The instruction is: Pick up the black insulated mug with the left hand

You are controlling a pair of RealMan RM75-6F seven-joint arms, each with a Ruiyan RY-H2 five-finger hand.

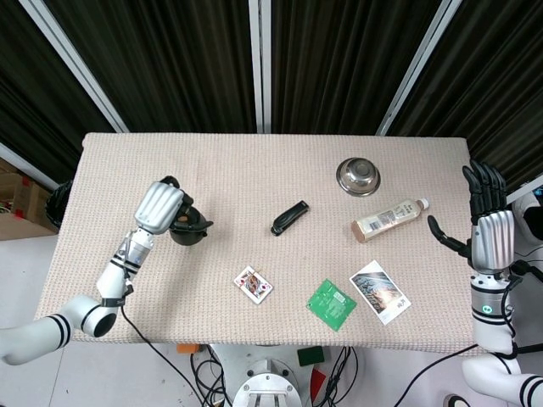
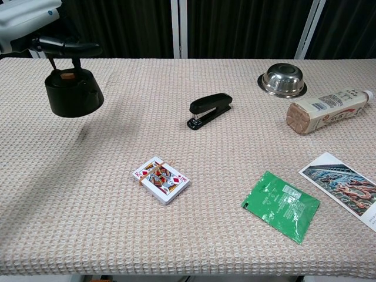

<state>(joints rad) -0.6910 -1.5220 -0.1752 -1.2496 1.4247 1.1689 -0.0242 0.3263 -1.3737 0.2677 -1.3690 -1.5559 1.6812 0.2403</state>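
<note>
Pickup looks done: we see the left hand (image 1: 161,206) grasping the black teapot, apparently clear of the table (image 2: 194,217), while the right hand (image 1: 489,222) hangs spread and empty.

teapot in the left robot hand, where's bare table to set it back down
The teapot hangs from the left robot hand above the table's left end, which is bare up to the stapler and playing cards. The whole far strip behind the stapler is bare too. The right half is crowded: bowl, bottle, green packet, photo card.
</note>
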